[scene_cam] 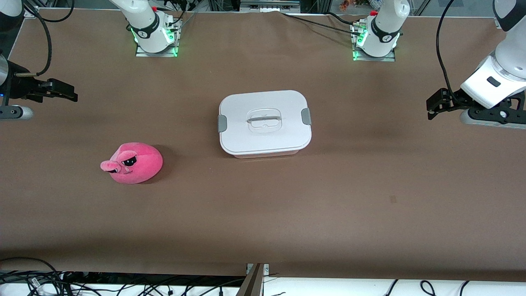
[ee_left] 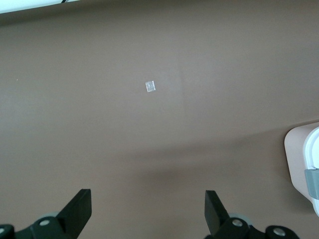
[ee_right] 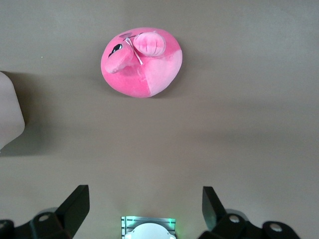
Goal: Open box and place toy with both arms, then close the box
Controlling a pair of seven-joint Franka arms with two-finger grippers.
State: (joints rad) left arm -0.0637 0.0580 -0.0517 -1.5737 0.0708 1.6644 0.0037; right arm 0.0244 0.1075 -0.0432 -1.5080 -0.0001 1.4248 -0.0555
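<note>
Desk (scene_cam: 263, 222) cloth, plain brown, carried only two things. The box (scene_cam: 265, 122) sat near its middle with the white lid (scene_cam: 287, 131) fully on, a grey clip (scene_cam: 305, 116) seated at each short end and the clear handle (scene_cam: 265, 120) lying flat in its recess. The toy (scene_cam: 133, 163), a hot-pink plush with a paler snout, rested on the cloth toward the right arm's end, nearer the front camera than the box and well apart from it, its snout pointing away from the box. Both arms waited at the ends of the desk, neither touching anything. The right hand (scene_cam: 61, 91) hung above the cloth at its own end, and its wrist view showed the two black fingers (ee_right: 75, 204) spread wide with nothing between them, the toy (ee_right: 141, 61) lying on the cloth below. The left hand (scene_cam: 436, 105) hung above the other end, likewise spread wide and empty; its wrist view showed both fingers (ee_left: 79, 206) over bare cloth, a small pale square mark (ee_left: 150, 86) on it, and one corner of the box (ee_left: 305, 167) at the picture's edge.
</note>
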